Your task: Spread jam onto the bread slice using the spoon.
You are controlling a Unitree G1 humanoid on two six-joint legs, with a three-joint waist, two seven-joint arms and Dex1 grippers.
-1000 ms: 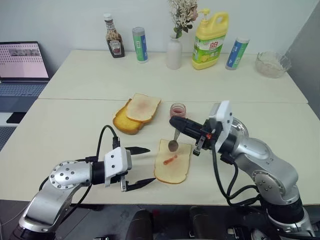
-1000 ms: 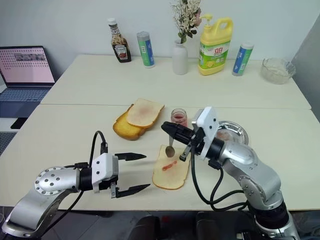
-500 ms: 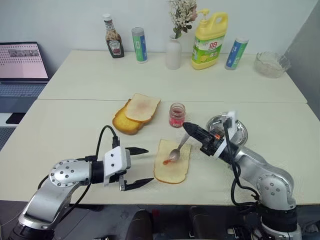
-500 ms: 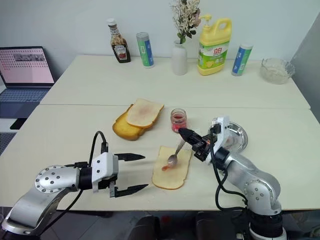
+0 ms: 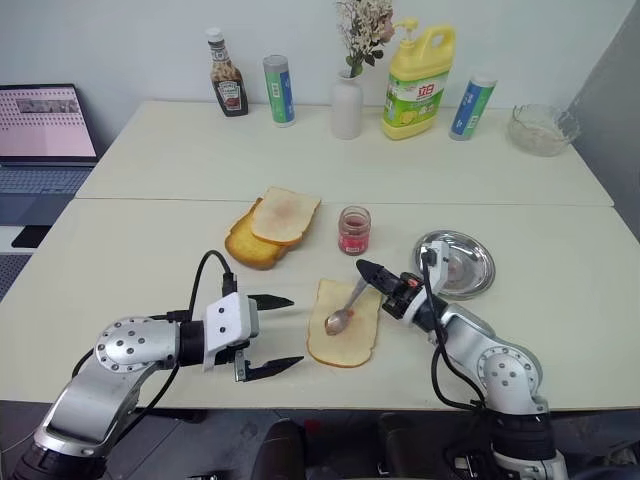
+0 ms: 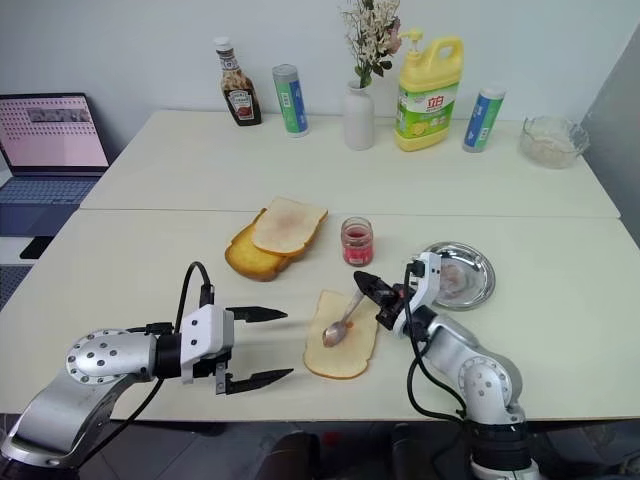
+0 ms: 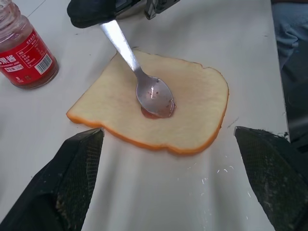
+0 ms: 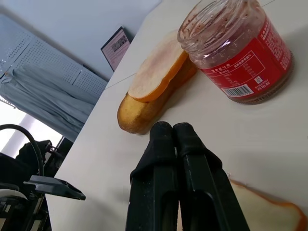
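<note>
My right gripper (image 5: 362, 267) is sitting just right of centre in the left eye view, fingers clenched tight on the handle of the spoon (image 5: 345, 308). The spoon is slanting down and to the left from those fingers, and its bowl is resting on the bread slice (image 5: 346, 322), which is lying flat near the table's (image 5: 150, 240) front edge, a little below the middle of the frame. In the left wrist view the bowl (image 7: 154, 96) is lying face up on a small red smear, roughly in the middle of the slice.

My left gripper (image 5: 272, 332) is hovering in the lower left of the frame, just left of the bread slice, jaws spread wide and gripping nothing; one finger is pointing toward the slice's near corner, the other toward its far corner.

The jam (image 5: 354, 230) is standing in its small glass jar just above the slice in the frame, lid off, well apart from the spoon's bowl. To the jar's left, two other slices (image 5: 272, 227) are lying stacked, the paler one on the golden one. To the right of my right gripper, a round steel dish (image 5: 456, 264) is sitting on the table.
</note>
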